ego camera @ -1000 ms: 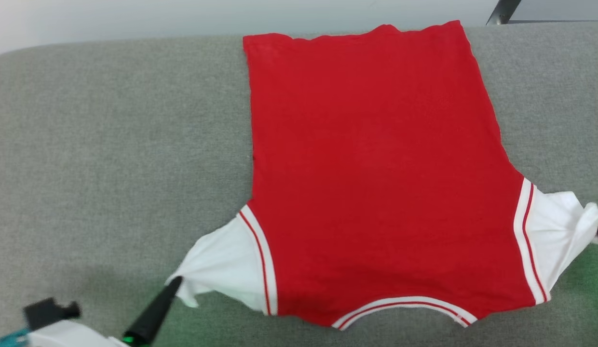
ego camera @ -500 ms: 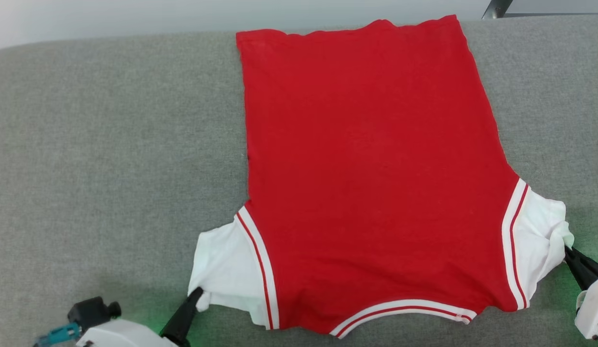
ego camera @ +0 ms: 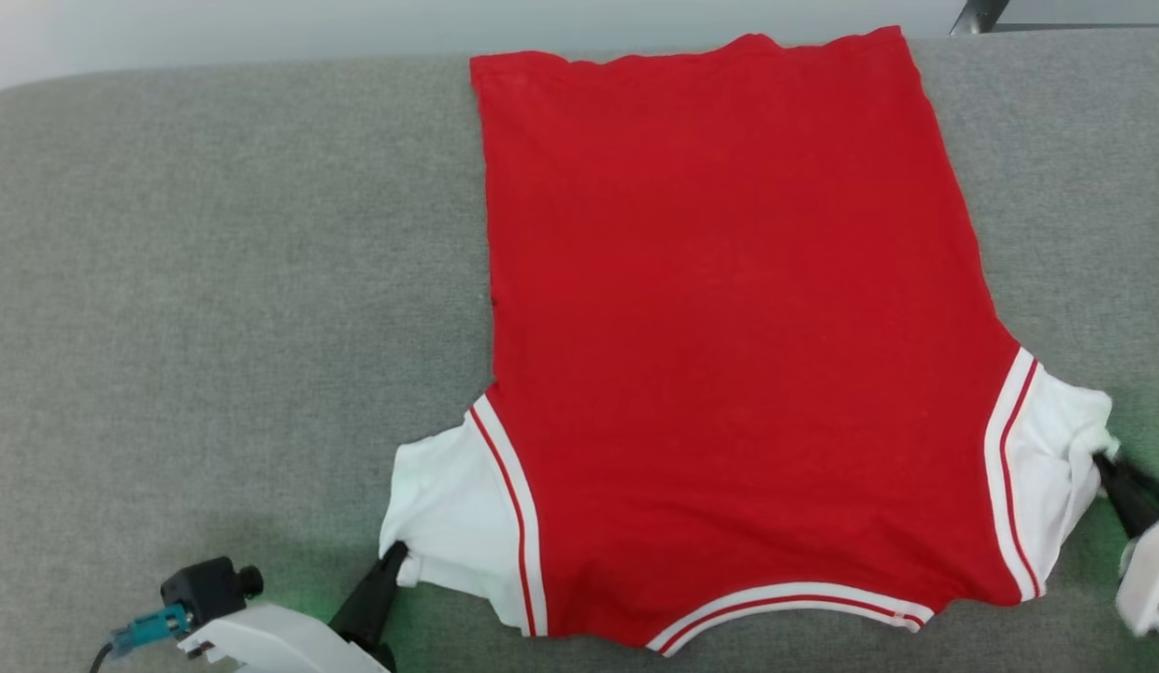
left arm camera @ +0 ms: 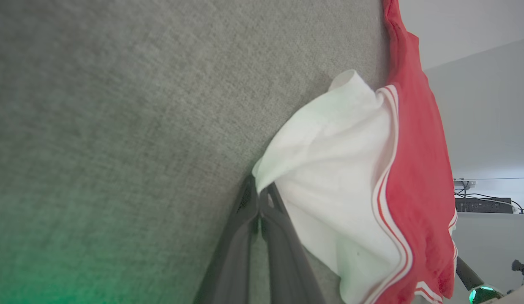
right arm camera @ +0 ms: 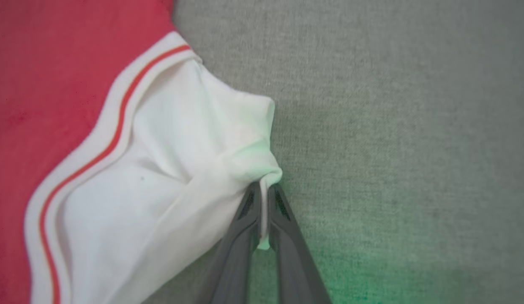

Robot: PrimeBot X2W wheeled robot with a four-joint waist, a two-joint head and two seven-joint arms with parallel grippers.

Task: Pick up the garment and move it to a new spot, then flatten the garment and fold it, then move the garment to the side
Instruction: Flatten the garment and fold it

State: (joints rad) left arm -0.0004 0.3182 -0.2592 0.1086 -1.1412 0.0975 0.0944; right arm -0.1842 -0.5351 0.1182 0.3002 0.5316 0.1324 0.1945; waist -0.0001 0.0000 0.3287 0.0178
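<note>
Head view: soft red garment lies flat on coarse grey fabric.

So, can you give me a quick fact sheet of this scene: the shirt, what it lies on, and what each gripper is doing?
garment: red T-shirt with white sleeves, spread flat, collar nearest the robot
surface: grey fabric
left gripper: shut on the edge of one white sleeve
right gripper: shut on the edge of the other sleeve, cloth bunched at the pinch
</note>
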